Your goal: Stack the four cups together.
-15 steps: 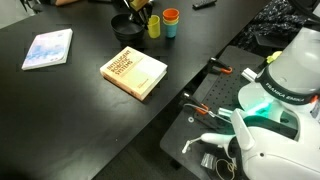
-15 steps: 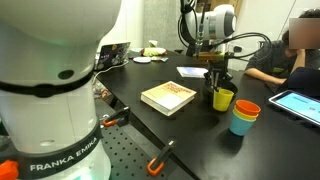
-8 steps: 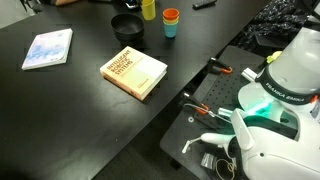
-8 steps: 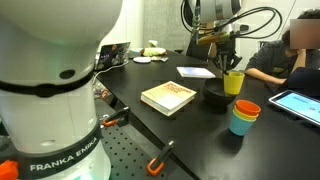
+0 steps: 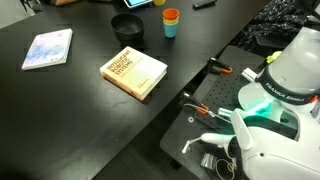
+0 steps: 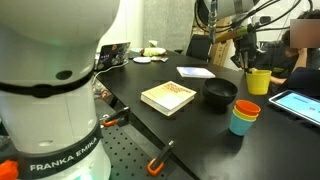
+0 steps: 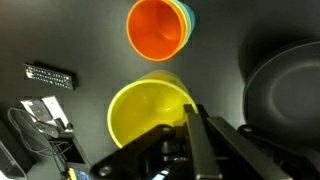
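Observation:
My gripper [image 6: 249,66] is shut on the rim of a yellow cup [image 6: 259,82] and holds it in the air above the table, up and a little behind the other cups. In the wrist view the yellow cup [image 7: 148,112] hangs at my fingers [image 7: 196,128], open side toward the camera. An orange cup [image 7: 154,28] sits nested in a light blue cup [image 7: 187,18] just beyond it. This stack of three stands on the table in both exterior views [image 5: 171,20] [image 6: 244,116]. I make out a second yellow cup between the orange and blue ones.
A black bowl [image 5: 127,25] [image 6: 220,94] [image 7: 286,88] stands next to the cup stack. A tan book [image 5: 134,72] [image 6: 168,97] lies mid-table, a pale booklet [image 5: 48,48] farther off. A remote [image 7: 50,76] and a tablet [image 6: 296,103] lie nearby.
My gripper has lifted the yellow cup from the table beside the bowl and carried it up and over toward the orange and blue stack.

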Controlling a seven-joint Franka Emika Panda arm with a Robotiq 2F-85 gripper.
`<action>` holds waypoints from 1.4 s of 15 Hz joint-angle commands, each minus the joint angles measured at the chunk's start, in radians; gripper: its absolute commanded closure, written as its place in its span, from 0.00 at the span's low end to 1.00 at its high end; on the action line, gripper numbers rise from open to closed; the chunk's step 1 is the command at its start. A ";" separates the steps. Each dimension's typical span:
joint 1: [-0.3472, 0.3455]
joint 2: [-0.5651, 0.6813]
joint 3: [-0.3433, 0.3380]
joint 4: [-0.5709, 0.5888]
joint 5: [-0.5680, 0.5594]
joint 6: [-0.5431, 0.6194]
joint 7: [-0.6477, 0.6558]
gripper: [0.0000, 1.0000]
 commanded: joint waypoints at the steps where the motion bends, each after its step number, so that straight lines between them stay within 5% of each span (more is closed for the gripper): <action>1: -0.012 -0.039 -0.001 0.007 -0.048 -0.074 0.053 0.97; 21: -0.083 -0.062 0.053 -0.094 0.057 -0.116 0.028 0.97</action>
